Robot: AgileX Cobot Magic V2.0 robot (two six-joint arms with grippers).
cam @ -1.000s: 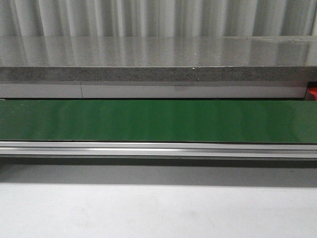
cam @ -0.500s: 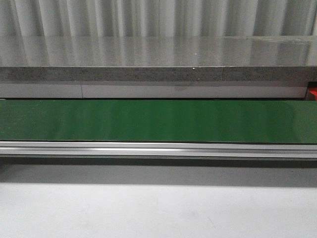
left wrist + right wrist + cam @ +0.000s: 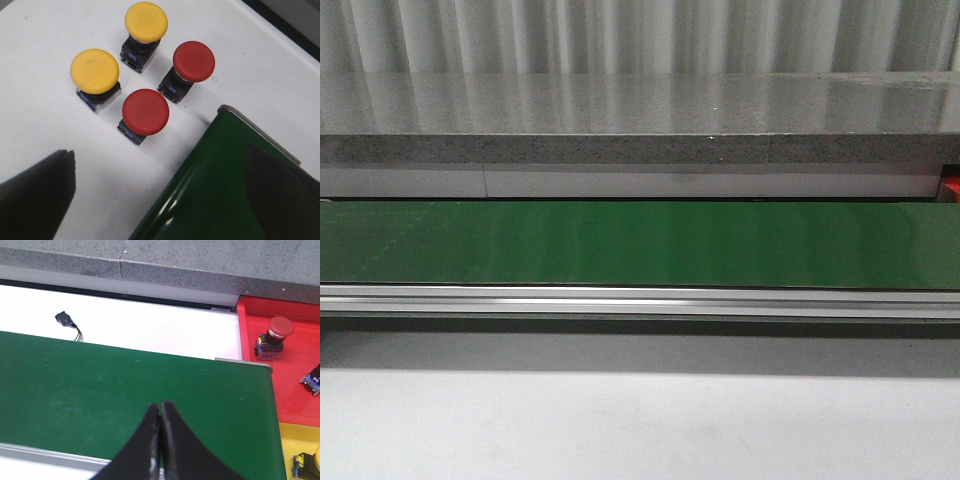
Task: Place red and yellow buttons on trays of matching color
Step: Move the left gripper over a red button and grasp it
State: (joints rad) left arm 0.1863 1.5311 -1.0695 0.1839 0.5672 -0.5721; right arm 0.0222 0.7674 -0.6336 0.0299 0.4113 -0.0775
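In the left wrist view, two yellow buttons (image 3: 95,71) (image 3: 146,22) and two red buttons (image 3: 146,112) (image 3: 194,61) stand upright on a white surface (image 3: 45,120). My left gripper (image 3: 160,160) is open and empty, above the gap between the nearer red button and the green belt end (image 3: 220,185). In the right wrist view, my right gripper (image 3: 160,407) is shut and empty over the green belt (image 3: 100,385). A red tray (image 3: 290,375) holds a red button (image 3: 274,336) and part of another button (image 3: 314,380). A yellow tray (image 3: 300,440) holds a button (image 3: 307,462) at its edge.
The front view shows the green conveyor belt (image 3: 640,243) with its aluminium rail (image 3: 640,300), a grey stone ledge (image 3: 640,120) behind and a white table (image 3: 640,420) in front. A small black part with wires (image 3: 66,320) lies beyond the belt.
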